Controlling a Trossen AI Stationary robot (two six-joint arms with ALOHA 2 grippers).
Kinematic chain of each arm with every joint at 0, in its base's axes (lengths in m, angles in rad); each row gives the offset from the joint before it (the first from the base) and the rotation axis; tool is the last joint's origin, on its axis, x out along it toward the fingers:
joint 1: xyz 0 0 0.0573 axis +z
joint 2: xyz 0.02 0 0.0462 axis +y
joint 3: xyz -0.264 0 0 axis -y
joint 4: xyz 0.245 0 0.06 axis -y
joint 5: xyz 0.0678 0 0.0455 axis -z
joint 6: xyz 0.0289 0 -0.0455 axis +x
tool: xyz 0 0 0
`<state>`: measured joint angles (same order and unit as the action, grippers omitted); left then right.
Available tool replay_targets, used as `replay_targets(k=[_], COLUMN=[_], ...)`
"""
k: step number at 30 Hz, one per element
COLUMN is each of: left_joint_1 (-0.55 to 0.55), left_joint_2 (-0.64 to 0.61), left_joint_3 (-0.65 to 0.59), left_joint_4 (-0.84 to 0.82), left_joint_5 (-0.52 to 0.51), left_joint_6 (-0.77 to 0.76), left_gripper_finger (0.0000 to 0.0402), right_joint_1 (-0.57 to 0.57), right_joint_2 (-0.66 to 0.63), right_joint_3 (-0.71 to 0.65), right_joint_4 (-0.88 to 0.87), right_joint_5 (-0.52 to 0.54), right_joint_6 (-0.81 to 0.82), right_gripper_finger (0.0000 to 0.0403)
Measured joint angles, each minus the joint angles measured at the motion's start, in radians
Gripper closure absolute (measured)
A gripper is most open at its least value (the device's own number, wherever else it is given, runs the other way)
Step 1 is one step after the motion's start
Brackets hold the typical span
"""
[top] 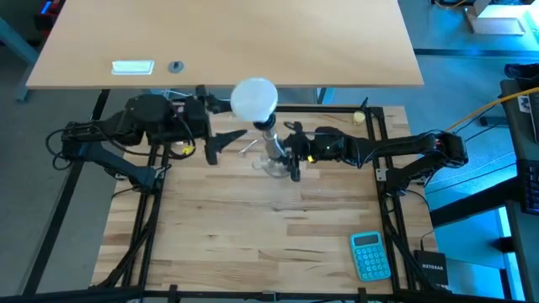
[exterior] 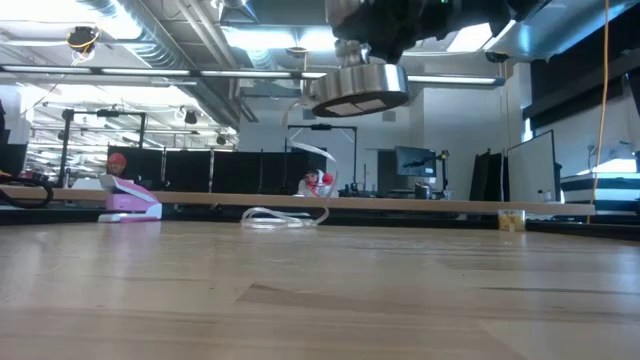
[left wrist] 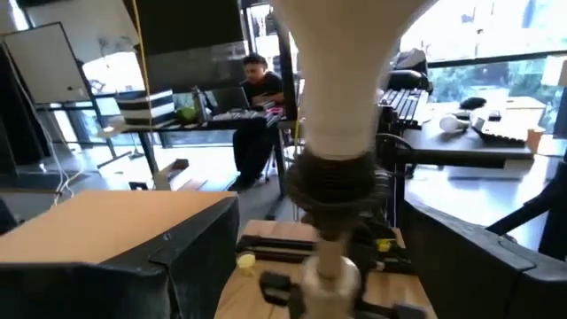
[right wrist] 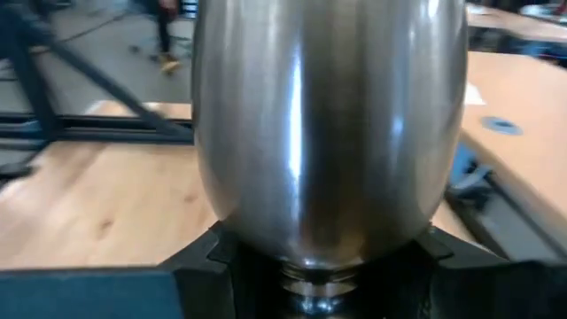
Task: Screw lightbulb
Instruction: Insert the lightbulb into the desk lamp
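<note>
The white frosted lightbulb stands with its narrow neck in the black top of the shiny metal socket stand. My right gripper is shut on the stand and holds it above the table; the low view shows its round base in the air. My left gripper is open just left of the stand. Its fingers stand wide apart to the left of the bulb's neck and touch nothing. My right gripper pinches the stand's shiny metal body between its two fingers. The fingers come level from the table's right side. The stand is upright and lifted clear of the table, with the bulb on top.
A teal calculator lies at the near right of the wooden table. A thin white wire lies on the table under the stand. A second tabletop lies beyond the far edge. Black frame rails run along both sides.
</note>
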<state>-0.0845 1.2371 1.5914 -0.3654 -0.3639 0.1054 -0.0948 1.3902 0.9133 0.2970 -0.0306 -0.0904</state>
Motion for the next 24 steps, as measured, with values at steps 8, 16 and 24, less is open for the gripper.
replay_targets(k=[8, 16, 24], left_joint_1=[0.004, -0.032, -0.023], left_joint_2=[-0.013, 0.074, 0.160], left_joint_3=[0.001, 0.002, 0.002], left_joint_4=[-0.022, 0.072, 0.271], left_joint_5=[-0.058, -0.446, -0.648], left_joint_6=[-0.128, -0.119, -0.037], left_gripper_finger=[0.0101, 0.0101, 0.0101], right_joint_1=[-0.066, -0.092, -0.089], right_joint_2=[0.005, 0.095, 0.136], right_joint_3=[0.000, -0.003, -0.003], right_joint_4=[-0.032, -0.011, 0.079], right_joint_5=[0.122, 0.194, 0.206], right_joint_6=[-0.044, -0.048, -0.020], right_gripper_finger=[0.0242, 0.0242, 0.0242])
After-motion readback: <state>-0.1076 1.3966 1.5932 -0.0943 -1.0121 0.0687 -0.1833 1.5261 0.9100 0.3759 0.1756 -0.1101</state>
